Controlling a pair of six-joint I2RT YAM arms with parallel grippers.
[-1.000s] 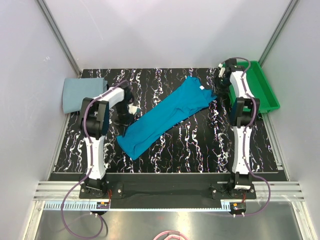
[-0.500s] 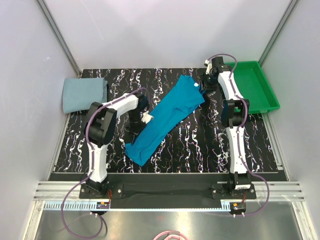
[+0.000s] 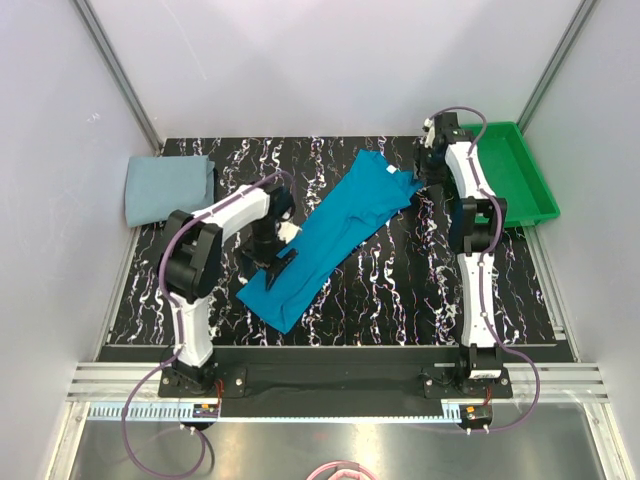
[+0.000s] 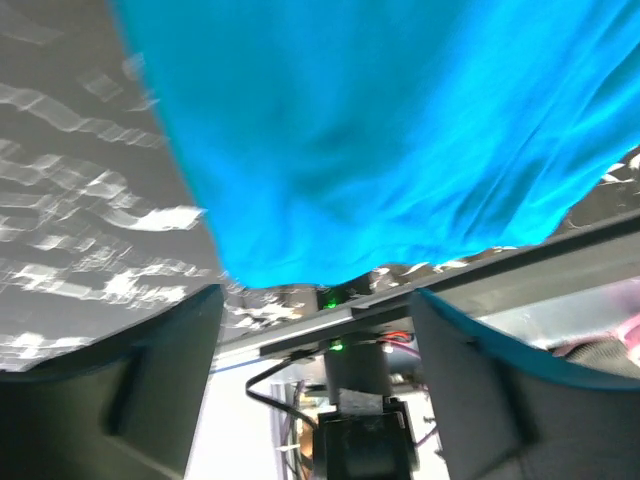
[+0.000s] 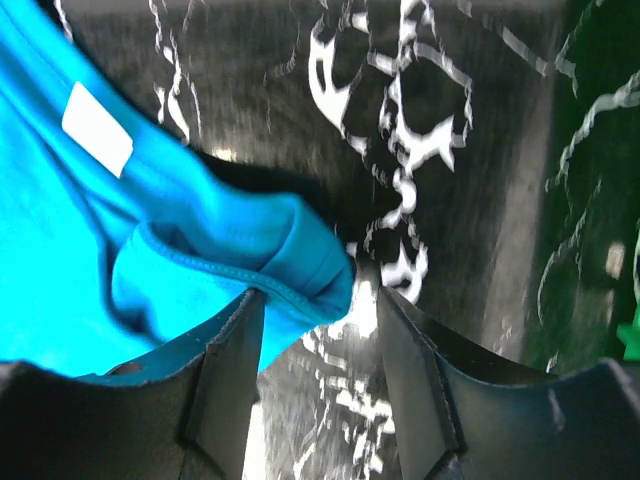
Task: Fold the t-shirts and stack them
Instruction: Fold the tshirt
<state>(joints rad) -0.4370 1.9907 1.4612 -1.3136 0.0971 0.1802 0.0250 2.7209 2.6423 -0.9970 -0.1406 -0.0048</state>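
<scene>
**mo:** Where's this at? I see the teal t-shirt (image 3: 335, 235) as a long narrow strip. Its collar end is right beside the green tray (image 3: 525, 180) and its hem end trails off diagonally away from the tray, toward the near side.

**kit:** Yep, looks folded lengthwise and a bit rumpled, with the white neck label (image 5: 97, 125) showing on top. Left gripper (image 4: 317, 295) is spread wide over the hem end, gripping nothing. Right gripper (image 5: 320, 295) is partway open around the bunched collar fold. There's bare table (image 3: 400, 280) showing beside one finger, so I'd say it's not pinched.

**mo:** Next bit?

**kit:** My guess is fold it end to end. Grab low at the hem, catch every layer, carry it toward the tray end without dragging, and line the edges up. Thin cloth will slump, so go slow. Then it goes on the grey-blue t-shirt (image 3: 168, 190), which sits folded at the table's opposite edge from the tray.
</scene>
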